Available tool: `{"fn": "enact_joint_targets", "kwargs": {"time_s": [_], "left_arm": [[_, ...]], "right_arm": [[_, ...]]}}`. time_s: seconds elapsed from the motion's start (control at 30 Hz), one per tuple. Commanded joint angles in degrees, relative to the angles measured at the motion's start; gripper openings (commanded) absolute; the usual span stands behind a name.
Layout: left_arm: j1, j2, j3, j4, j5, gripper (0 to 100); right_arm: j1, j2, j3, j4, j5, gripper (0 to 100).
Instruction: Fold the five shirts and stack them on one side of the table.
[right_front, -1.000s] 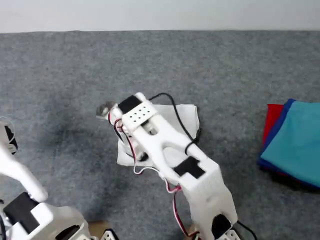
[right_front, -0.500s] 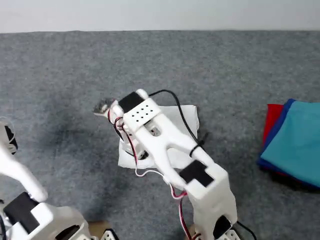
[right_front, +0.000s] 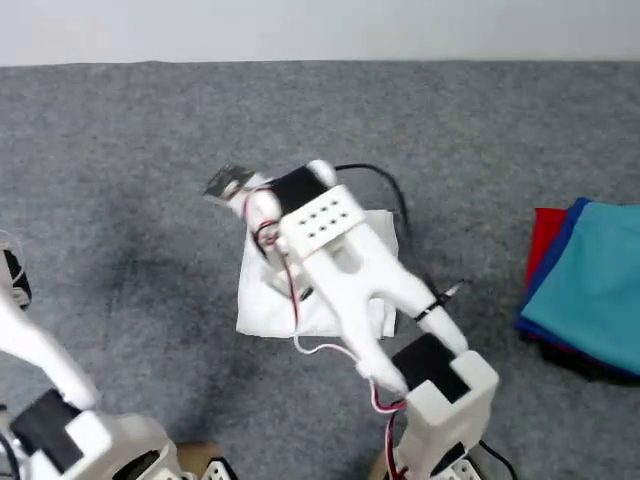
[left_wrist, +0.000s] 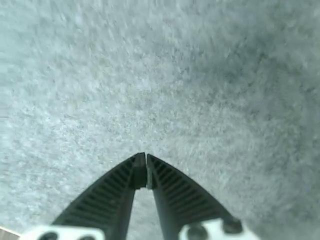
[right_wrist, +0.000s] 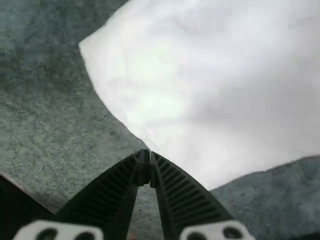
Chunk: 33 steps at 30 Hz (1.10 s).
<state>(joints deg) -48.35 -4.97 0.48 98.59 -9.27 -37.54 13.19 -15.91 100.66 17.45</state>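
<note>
1. Evidently the white shirt (right_front: 258, 305) is already folded into a compact rectangle. It lies mid-way across the grey table cover (right_front: 480, 130), probably waiting to be carried over.
2. The right gripper (right_wrist: 144, 172) hangs over the white shirt's near edge. Its jaws are together with nothing between them, which suits pressing a fold better than lifting.
3. The stack (right_front: 590, 285), teal over blue over red, sits well to the right of the white shirt, marking the chosen side.
4. The left gripper (left_wrist: 145, 172), jaws also together, hangs over bare cover away from the white shirt, likely parked out of the way.
</note>
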Motion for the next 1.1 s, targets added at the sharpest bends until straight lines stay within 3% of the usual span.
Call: {"fn": "enact_joint_targets", "kwargs": {"time_s": [0.0,0.17,0.47,0.67,0.87,1.07], "left_arm": [[0.44,-9.76,-1.80,1.93,-0.44,0],[1.76,-20.84,4.26,1.76,-0.53,0],[1.67,-33.14,12.70,1.76,-0.79,0],[1.67,-37.80,12.88,1.76,-6.77,0],[1.23,-38.59,18.15,1.76,-6.86,0],[-4.92,-38.59,20.97,0.44,-7.03,0]], "right_arm": [[5.32,-3.74,-0.44,1.36,-0.35,1.0],[9.89,-0.48,-0.44,-9.63,-0.26,1.0],[6.90,11.12,-0.44,-34.68,0.09,1.0],[6.29,19.21,-0.53,-44.62,0.18,1.2],[4.97,23.16,-0.53,-47.25,8.18,1.1],[7.69,15.69,-2.55,-37.67,8.18,1.1]]}}
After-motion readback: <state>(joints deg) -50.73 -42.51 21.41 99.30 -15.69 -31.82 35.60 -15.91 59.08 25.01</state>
